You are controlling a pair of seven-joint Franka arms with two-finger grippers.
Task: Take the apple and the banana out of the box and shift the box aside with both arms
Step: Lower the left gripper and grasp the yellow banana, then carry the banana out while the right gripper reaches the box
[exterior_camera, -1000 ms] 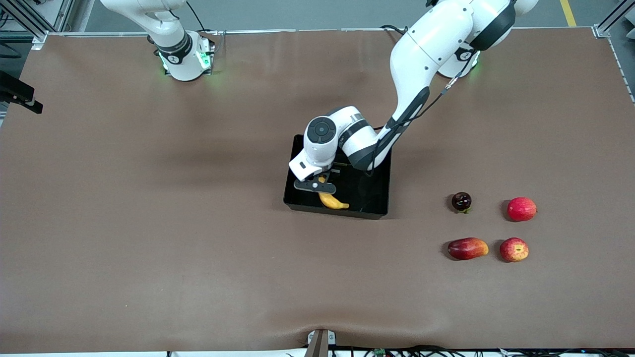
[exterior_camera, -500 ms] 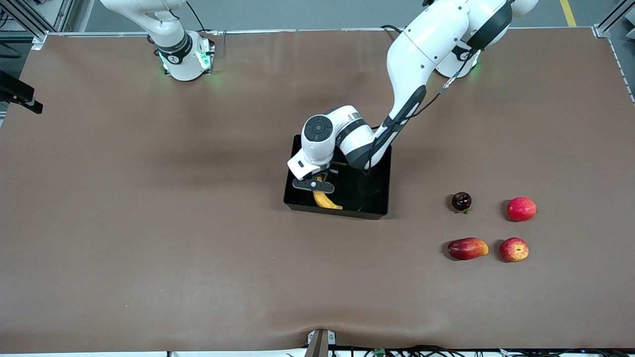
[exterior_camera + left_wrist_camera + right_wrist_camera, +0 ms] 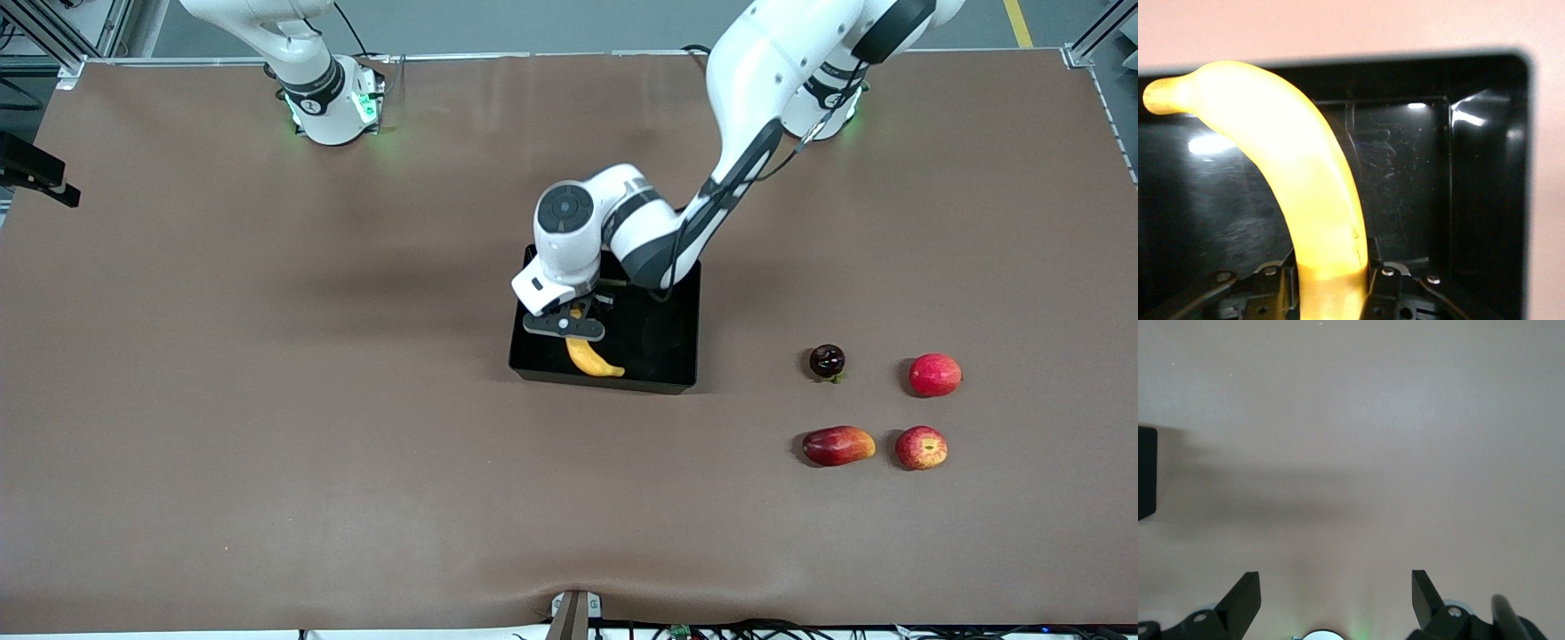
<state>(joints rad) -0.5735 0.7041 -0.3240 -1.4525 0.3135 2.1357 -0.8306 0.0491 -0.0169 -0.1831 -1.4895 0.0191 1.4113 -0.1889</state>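
Observation:
My left gripper [image 3: 578,324] is shut on one end of the long yellow banana [image 3: 594,357] over the black open-topped box [image 3: 680,380] in the middle of the table. In the left wrist view both fingers press the banana [image 3: 1305,167], which curves away over the box's glossy floor [image 3: 1418,173]. The small red apple with yellow patches [image 3: 921,447] lies on the table toward the left arm's end. My right gripper [image 3: 1336,587] is open over bare brown table with nothing between its fingers; in the front view its tip shows at the left edge.
Beside the apple lie an oblong red-yellow fruit [image 3: 837,445], a plain pinkish-red round fruit [image 3: 934,374] and a small dark fruit [image 3: 827,361]. A black object's edge [image 3: 1145,480] shows in the right wrist view. The table top is smooth and brown.
The left gripper's fingers have closed on the banana, and the wrist has risen a little with it over the box. The right arm has not moved.

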